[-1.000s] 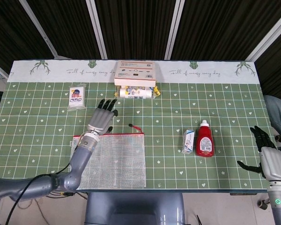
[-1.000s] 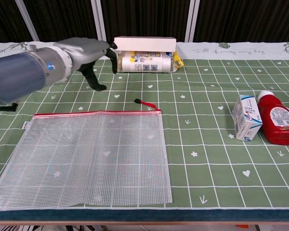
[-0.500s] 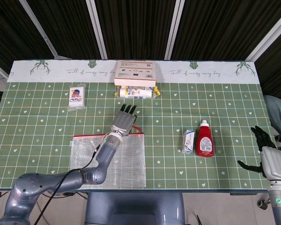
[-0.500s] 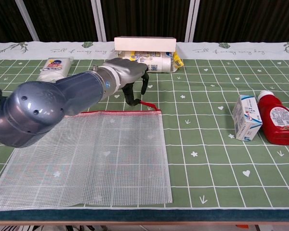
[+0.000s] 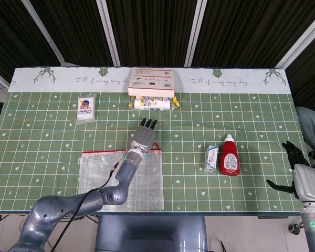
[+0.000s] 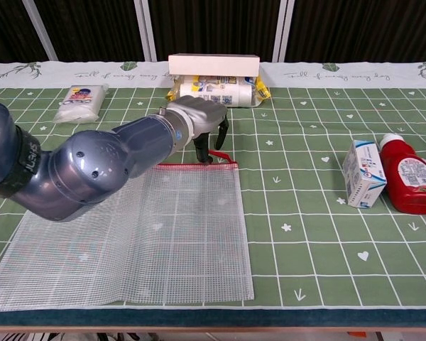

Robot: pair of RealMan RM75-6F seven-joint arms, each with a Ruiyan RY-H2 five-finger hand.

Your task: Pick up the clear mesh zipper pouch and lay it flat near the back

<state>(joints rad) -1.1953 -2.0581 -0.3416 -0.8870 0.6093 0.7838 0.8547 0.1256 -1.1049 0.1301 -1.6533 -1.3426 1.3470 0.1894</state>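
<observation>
The left hand (image 5: 143,137) is seen reaching over the far right corner of the clear mesh zipper pouch (image 6: 170,234), its fingers (image 6: 214,131) curved downward around the red zipper pull (image 6: 218,155); whether the pull is actually pinched cannot be told from either view. The pouch is laid flat on the green checked tablecloth (image 5: 241,110), close to the near edge, with its red zipper edge turned away from the robot and much of its left part covered by the left arm in the chest view. Beyond the pouch, a white box (image 5: 151,81) is stacked on a yellow-ended packet (image 6: 220,90). Beyond the pouch's far left corner a small white packet (image 5: 86,108) is found. To the pouch's right a small carton (image 6: 363,173) and a red bottle (image 6: 408,175) are placed side by side. Well right of the pouch, over the table's right edge, the right hand (image 5: 299,174) is held empty with its fingers spread.
</observation>
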